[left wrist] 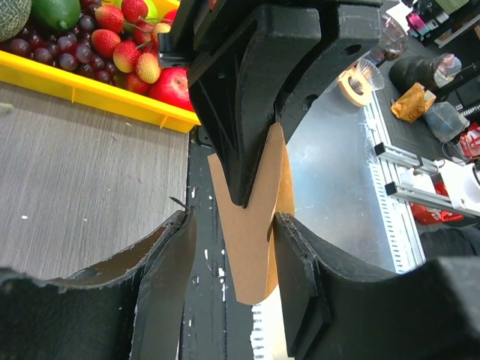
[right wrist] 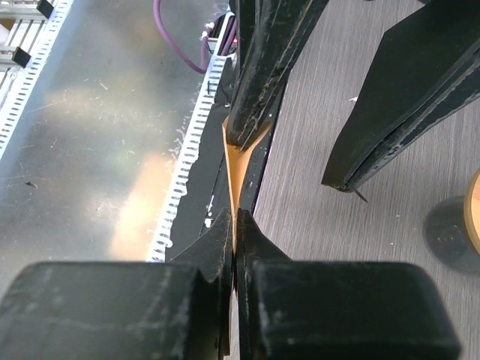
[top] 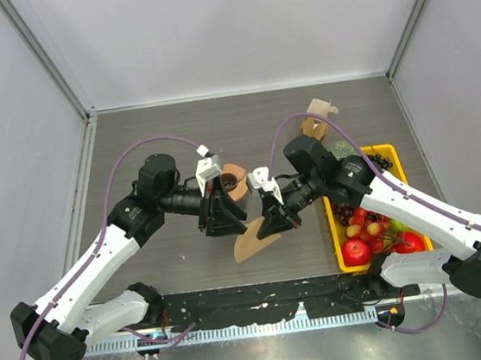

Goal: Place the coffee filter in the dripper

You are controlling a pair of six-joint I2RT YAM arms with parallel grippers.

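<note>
The coffee filter [top: 250,245], a thin tan paper cone, hangs above the table's near edge with my right gripper [top: 274,227] shut on its upper part. In the right wrist view the filter [right wrist: 235,176] shows edge-on, pinched between the closed jaws of my right gripper [right wrist: 236,223]. My left gripper [top: 233,224] stands open just left of it. In the left wrist view the filter [left wrist: 251,247] hangs between the spread fingers of my left gripper [left wrist: 234,259], its right edge against one finger [left wrist: 300,270]. The dripper [top: 234,181], with its orange-brown collar, stands on the table behind the left gripper.
A yellow fruit tray [top: 331,222] with apples, grapes and other fruit lies at the right, close to the right arm. A bunch of brown paper filters [top: 316,117] lies at the back. The metal frame edge [top: 262,295] runs below the hanging filter.
</note>
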